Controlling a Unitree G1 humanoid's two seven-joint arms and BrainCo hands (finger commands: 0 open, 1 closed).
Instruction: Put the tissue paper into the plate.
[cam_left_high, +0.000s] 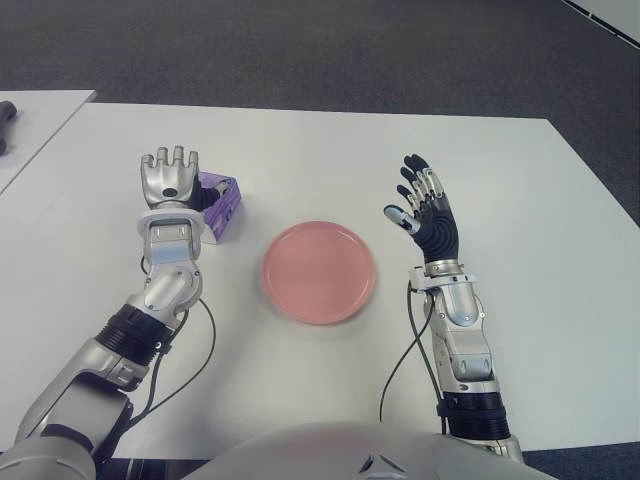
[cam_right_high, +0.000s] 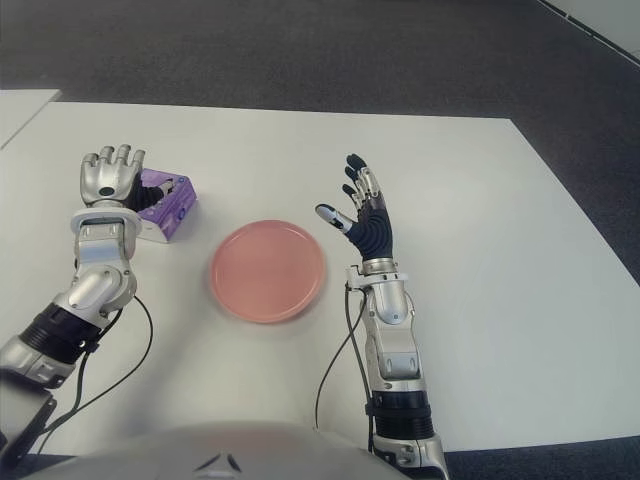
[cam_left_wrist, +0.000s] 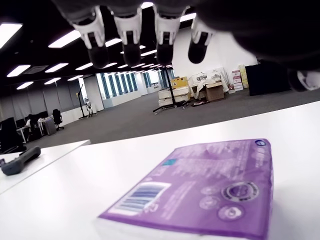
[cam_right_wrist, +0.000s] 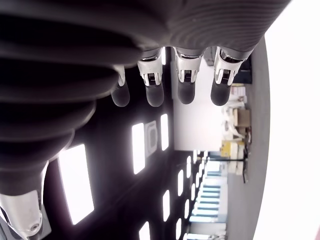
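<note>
Left hand (cam_left_high: 169, 180) hangs over the purple tissue pack (cam_left_high: 221, 205), its fingers (cam_left_wrist: 131, 37) extended side by side and closed on nothing. Its wrist view shows the fingertips above the pack with clear space between them and the purple wrapper; the pack lies flat on the white table (cam_left_high: 330, 150), barcode end towards the camera. From the head views the hand covers the pack's left part, with only the pack's right end showing past the thumb side. Whether the palm touches the pack cannot be told from above. The left forearm runs up from the table's near-left corner, elbow bent, wrist turned so the back of the hand faces the camera, and a black cable (cam_left_high: 190, 360) loops from it across the tabletop.

Right hand (cam_left_high: 423, 212) is raised above the table to the right of the pink plate (cam_left_high: 320, 271), palm turned inward towards the plate, fingers spread wide and pointing away from the robot, holding nothing. Its wrist view shows the four fingertips straight and apart. The right forearm reaches in from the near edge, angled upward, with its own black cable (cam_left_high: 400, 350) trailing down beside it.

The plate sits between the two hands, nearer the robot than the tissue pack, and has nothing in it. The pack lies just beyond and left of the plate, apart from its rim. At the far left, a second white table (cam_left_high: 40, 115) carries a dark handle-like object (cam_left_high: 6, 113).
</note>
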